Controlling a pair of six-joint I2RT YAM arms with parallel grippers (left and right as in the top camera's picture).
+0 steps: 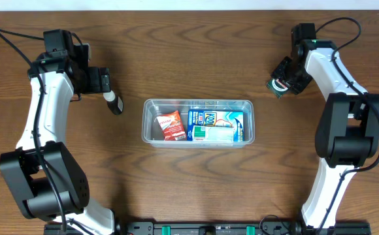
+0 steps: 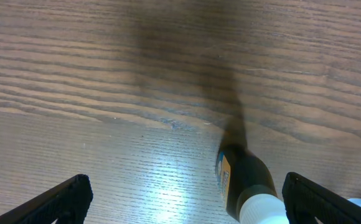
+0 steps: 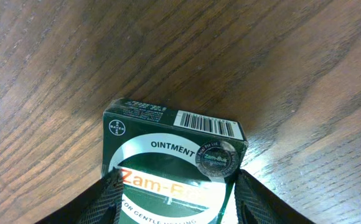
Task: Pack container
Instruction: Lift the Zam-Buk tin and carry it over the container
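We see the container (image 1: 176,101) in the middle of the desk (image 1: 196,46), open side up, its long axis running left to right. It is a shallow tub of clear plastic with rounded corners and a rim. Inside lie a glossy red packet (image 1: 170,125) at the left end, a blue packet (image 1: 204,118) just beside it, and a white box (image 1: 219,134) toward the right end. The desk is brown wood with a strong grain. Left of the container, the left fingers (image 2: 68,198) are spread wide, and a dark bottle (image 2: 243,180) with a white cap sits on the desk below them, ungripped. Far right of the container, the right fingers (image 3: 109,196) pinch a dark green box (image 3: 168,134) of ointment, flat-sided card with a barcode
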